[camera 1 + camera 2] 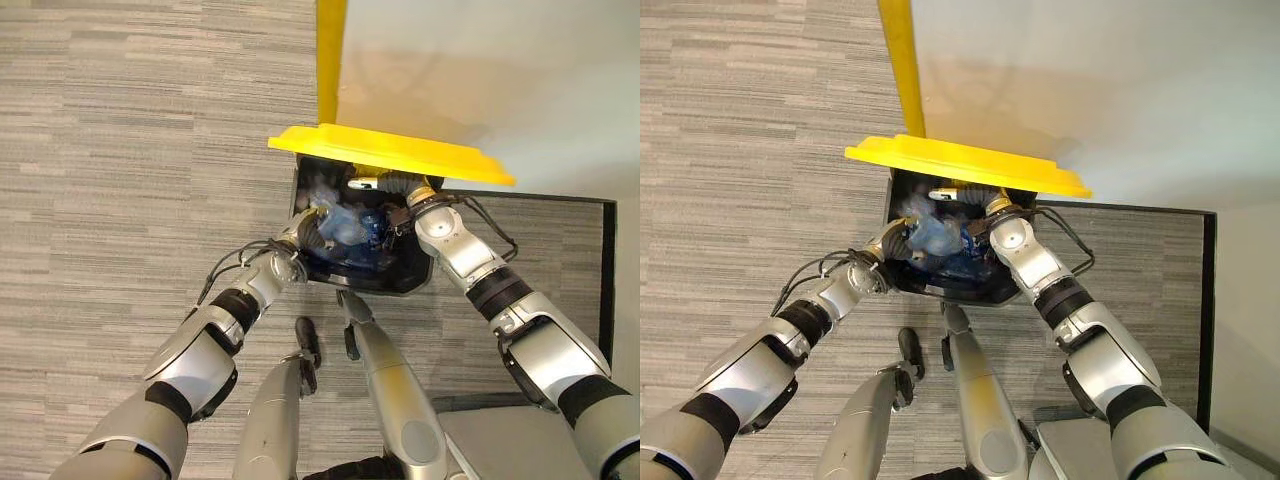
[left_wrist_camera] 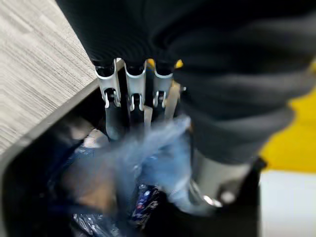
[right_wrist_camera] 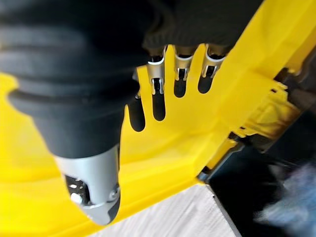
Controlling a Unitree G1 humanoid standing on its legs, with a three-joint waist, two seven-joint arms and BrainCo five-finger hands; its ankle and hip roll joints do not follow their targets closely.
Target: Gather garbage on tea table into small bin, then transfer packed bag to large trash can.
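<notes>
From the left eye view, a black trash can (image 1: pixel 395 280) stands on the grey carpet (image 1: pixel 130 150) against a pale wall (image 1: pixel 480 70), its yellow lid (image 1: pixel 390 152) tipped up over the opening. Both arms reach into that opening. The left hand (image 1: pixel 305 230) sits at the can's near-left rim, against a bluish plastic bag (image 1: pixel 345 222) dropping into the can. The right hand (image 1: pixel 400 187) is raised just under the lid.

The right eye view shows the same pose, bag (image 1: pixel 935 235) between the two wrists.

In the left wrist view, the fingers (image 2: pixel 133 106) point down into the can, nearly straight, tips sunk in the crumpled bag (image 2: pixel 158 158); whether they pinch it cannot be told.

In the right wrist view, the fingers (image 3: pixel 158 101) are straight and spread, laid against the lid's yellow underside (image 3: pixel 222 98), holding nothing.
</notes>
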